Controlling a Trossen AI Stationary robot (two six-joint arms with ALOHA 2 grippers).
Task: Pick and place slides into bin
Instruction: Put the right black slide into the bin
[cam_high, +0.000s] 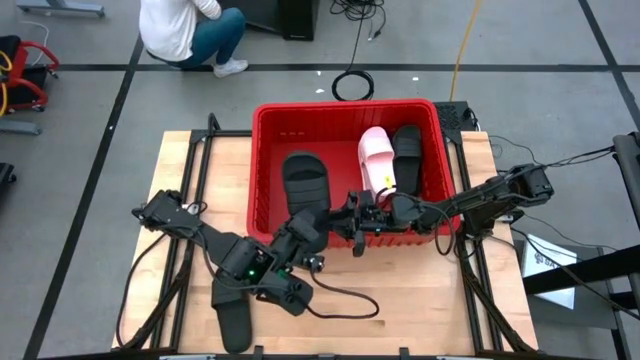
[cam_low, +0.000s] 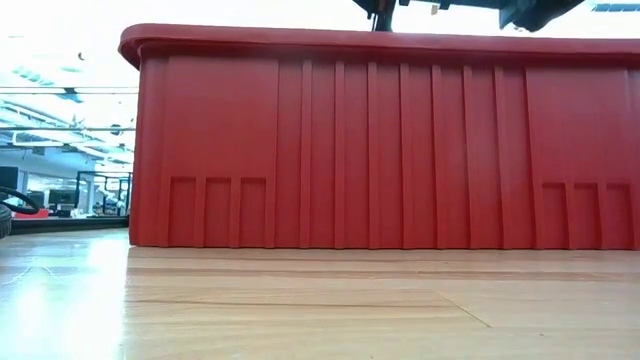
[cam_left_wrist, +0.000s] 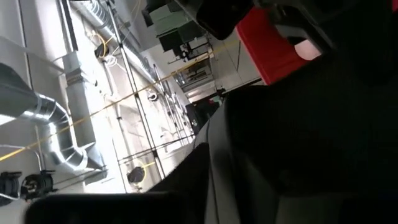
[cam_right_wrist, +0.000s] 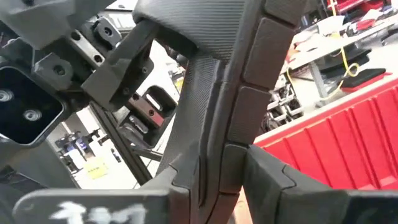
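The red bin (cam_high: 345, 115) stands at the table's far middle. In it lie a pink slide (cam_high: 377, 158) and a black slide (cam_high: 407, 146). One more black slide (cam_right_wrist: 211, 93) (cam_left_wrist: 298, 143) hangs between my two grippers above the bin's near wall (cam_low: 380, 150). My right gripper (cam_high: 372, 216) (cam_right_wrist: 205, 199), reaching in from the right, is shut on it. My left gripper (cam_high: 322, 226) comes from the left and stands right against the same slide; its housing (cam_right_wrist: 118, 68) shows beside the slide's far part. My right gripper pinches the black slide between its two fingers (cam_right_wrist: 292, 186), at the end of the sole nearest to it (cam_right_wrist: 211, 177). The fingers come about level from the table's right. The slide stands up beyond them, its ribbed sole (cam_right_wrist: 267, 62) showing, clear of the bin and the table.
Another black slide (cam_high: 235, 322) lies on the table near the front left, beside the left arm's cable. A person (cam_high: 185, 30) crouches on the floor beyond the table. The bin's wall fills the low view.
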